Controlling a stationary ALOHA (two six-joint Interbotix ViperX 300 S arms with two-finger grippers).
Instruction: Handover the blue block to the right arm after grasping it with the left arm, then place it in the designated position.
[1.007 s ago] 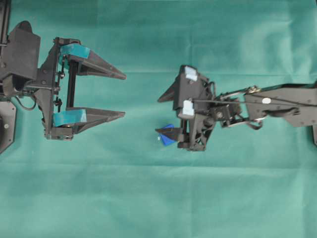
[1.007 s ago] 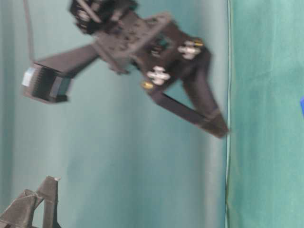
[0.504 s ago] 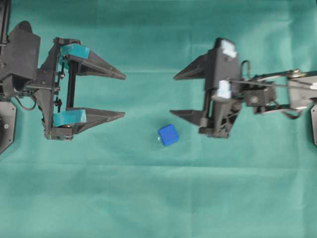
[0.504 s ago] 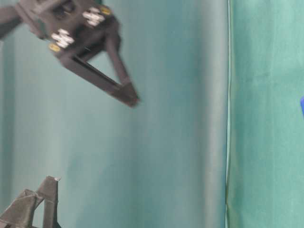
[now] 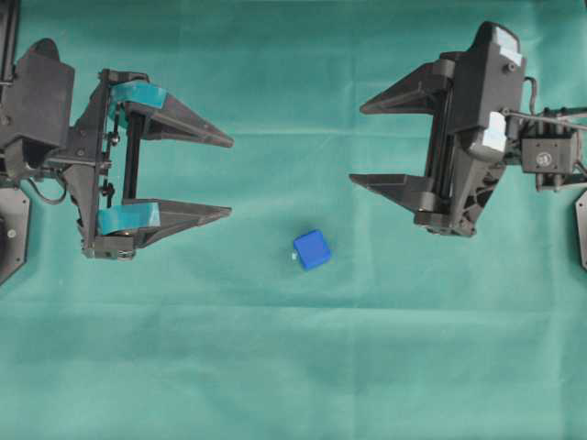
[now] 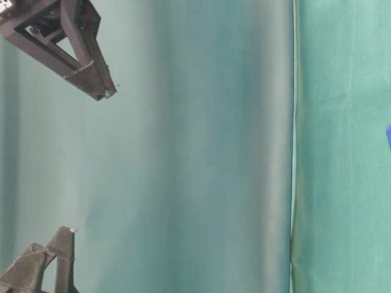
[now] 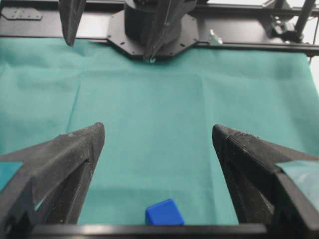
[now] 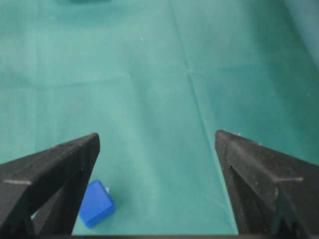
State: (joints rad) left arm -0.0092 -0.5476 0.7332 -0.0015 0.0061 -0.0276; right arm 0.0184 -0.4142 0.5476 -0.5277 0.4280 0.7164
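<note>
The blue block [image 5: 312, 249] rests on the green cloth between the two arms, touched by neither. It also shows low in the left wrist view [image 7: 164, 213] and at lower left in the right wrist view [image 8: 96, 203]. The designated position lies mostly under the block; one tiny white mark [image 5: 293, 258] peeks out at its left edge. My left gripper [image 5: 230, 176], with teal tape on its fingers, stands open at the left, its tips well short of the block. My right gripper [image 5: 357, 145], all black, hangs open at the upper right, clear of the block.
Green cloth [image 5: 293, 367] covers the whole table, with faint fold creases. The black frame and base of the opposite arm [image 7: 159, 25] line the far edge in the left wrist view. In the table-level view the right gripper's fingers [image 6: 91, 76] sit high at the top left.
My right gripper has drawn back to the right and upward, leaving the blue block lying on the cloth. The left gripper and the block have stayed where they were.
</note>
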